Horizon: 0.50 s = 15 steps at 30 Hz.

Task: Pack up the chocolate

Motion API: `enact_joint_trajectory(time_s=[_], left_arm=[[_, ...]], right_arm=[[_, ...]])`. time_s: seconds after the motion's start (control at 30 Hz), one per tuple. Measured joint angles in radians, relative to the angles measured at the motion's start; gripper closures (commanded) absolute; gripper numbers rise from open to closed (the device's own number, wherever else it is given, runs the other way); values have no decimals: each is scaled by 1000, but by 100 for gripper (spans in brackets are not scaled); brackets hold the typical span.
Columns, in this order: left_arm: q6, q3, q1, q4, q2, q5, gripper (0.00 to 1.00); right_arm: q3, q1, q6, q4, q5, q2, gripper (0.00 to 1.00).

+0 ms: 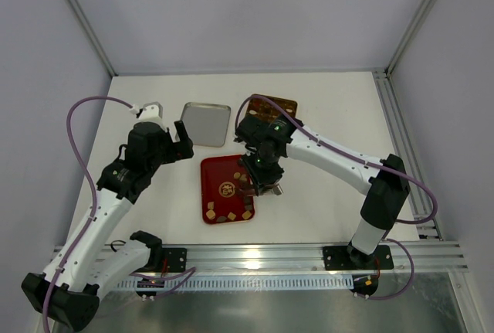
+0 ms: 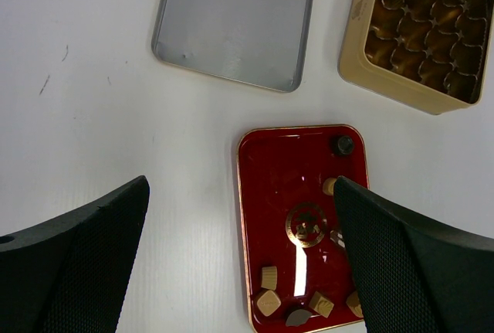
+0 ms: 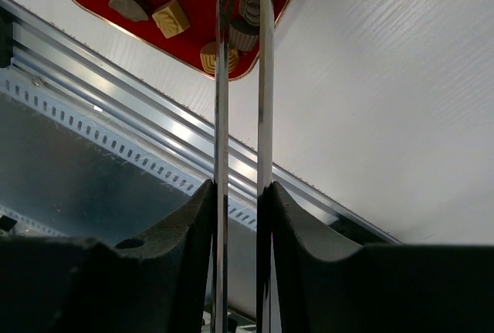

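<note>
- White table point(image 2: 116, 117) carries one gold tin point(image 2: 386, 84), its one silver lid point(image 2: 235, 24) set aside so the cells are reachable, and one red tray point(image 2: 285, 178).
- Left gripper point(image 2: 241, 186) hovers spread wide and empty.
- Right gripper point(image 3: 239, 190) pinches tweezers point(image 3: 265, 78) over the tray's corner; whether they hold a piece is unclear.
- Chocolate point(image 2: 268, 277): at least seven pieces on the tray.

The white worktop point(image 1: 324, 109) carries three flat things, none touching another. A square silver lid point(image 2: 235, 20) lies toward the far side, and a square gold tin point(image 2: 386, 78) sits open to the right of it, its grid of compartments facing up. A red rectangular tray point(image 2: 278, 171) lies nearer the arms' bases, below the gap between the two, with its long sides running near to far. A few faint dark marks point(image 2: 44, 84) show on the bare surface left of the lid.
</note>
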Motion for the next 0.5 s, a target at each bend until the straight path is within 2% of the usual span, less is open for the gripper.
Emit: enact_joint_trajectory(time_s=[0.5], left_arm=[[0, 0, 0, 0, 0, 0, 0]], right_arm=[[58, -2, -2, 0, 4, 0, 66]])
